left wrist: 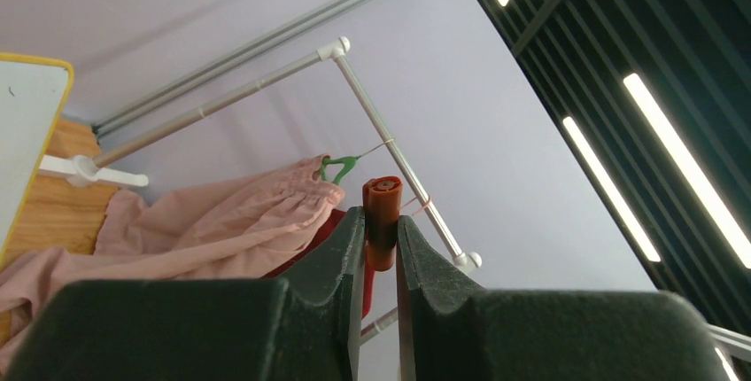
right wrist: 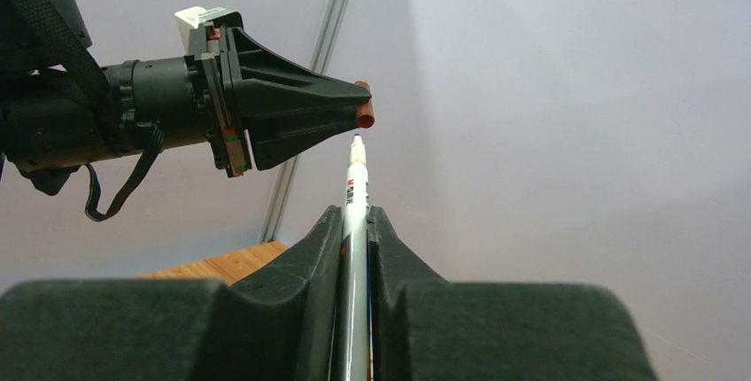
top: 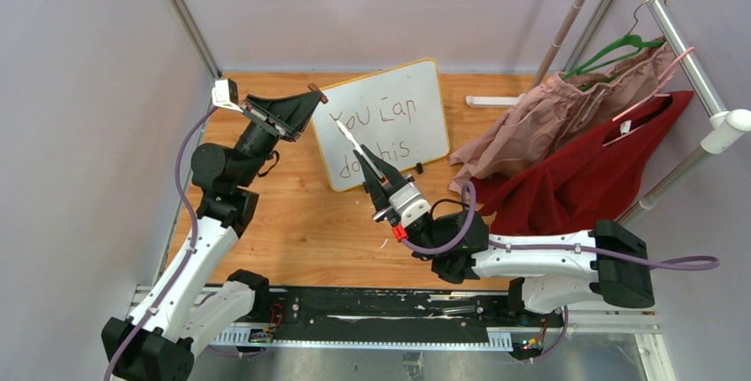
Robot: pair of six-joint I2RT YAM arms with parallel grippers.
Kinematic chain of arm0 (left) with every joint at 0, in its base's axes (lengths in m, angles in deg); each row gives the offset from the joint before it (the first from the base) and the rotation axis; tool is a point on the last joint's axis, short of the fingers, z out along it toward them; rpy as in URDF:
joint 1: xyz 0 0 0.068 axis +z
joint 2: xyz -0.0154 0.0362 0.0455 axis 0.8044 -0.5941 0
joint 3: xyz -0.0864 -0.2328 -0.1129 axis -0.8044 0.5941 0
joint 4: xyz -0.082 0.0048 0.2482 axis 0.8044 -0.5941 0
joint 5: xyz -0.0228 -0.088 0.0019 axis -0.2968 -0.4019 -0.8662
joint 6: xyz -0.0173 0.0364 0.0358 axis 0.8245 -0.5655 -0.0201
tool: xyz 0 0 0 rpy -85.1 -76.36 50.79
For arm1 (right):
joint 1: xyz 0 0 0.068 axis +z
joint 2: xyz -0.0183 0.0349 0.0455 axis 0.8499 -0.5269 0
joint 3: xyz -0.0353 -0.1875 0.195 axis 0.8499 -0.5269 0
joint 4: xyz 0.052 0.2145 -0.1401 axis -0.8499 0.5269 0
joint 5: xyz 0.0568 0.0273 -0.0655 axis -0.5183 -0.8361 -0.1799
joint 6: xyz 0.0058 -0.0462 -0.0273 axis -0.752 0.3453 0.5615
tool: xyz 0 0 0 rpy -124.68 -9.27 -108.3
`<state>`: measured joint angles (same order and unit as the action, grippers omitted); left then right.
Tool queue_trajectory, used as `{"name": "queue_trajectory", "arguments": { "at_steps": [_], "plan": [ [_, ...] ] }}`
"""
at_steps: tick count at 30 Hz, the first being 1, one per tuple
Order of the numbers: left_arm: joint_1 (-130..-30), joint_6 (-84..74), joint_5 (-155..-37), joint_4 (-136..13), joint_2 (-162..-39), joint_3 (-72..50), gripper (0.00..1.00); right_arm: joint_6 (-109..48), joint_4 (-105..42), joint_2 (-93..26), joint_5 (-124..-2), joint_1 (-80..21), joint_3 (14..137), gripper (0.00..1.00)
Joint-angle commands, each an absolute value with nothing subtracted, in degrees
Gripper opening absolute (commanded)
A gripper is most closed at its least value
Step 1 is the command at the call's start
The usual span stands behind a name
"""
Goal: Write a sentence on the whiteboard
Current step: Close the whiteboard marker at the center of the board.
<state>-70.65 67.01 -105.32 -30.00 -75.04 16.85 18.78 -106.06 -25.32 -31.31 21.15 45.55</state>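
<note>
The wooden counter (top: 301, 221) fills the middle of the top view, with the two arms reaching over it from the near edge. At its right side a red garment (top: 567, 186) and a pink garment (top: 549, 115) hang from a metal rail (top: 674, 40) and spill onto the wood.

The whiteboard (top: 390, 124) sits on the far middle of the counter, turned askew, its yellow-orange frame just beside the pink garment. The sentence (top: 376, 122) is on it in two dark lines, "You can" above "do this".

The left pincer (top: 310, 99) is raised beside the board's left edge. In its wrist view its jaws are clamped on an orange-brown cap (left wrist: 383, 213), which sticks out past the fingertips.

The right pincer (top: 376, 173) hangs over the board's near edge, crossing the lower line in the top view. Its jaws are closed on a slim white marker (right wrist: 356, 186) that points away from the wrist. In the right wrist view the marker's tip sits just below the cap's open end, near it but not touching.
</note>
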Motion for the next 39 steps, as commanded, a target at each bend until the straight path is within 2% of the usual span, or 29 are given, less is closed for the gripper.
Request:
{"name": "queue_trajectory", "arguments": {
  "at_steps": [1,39],
  "plan": [
    [-71.5,67.6,-105.5,-27.7,-74.0,14.8,0.00,19.8,-111.0,-25.8,-31.4,22.0,48.5,0.00],
    [-73.2,67.1,-106.8,-27.7,-72.1,15.8,0.00,18.7,-106.9,-28.7,-28.4,22.0,53.5,0.00]
  ]
}}
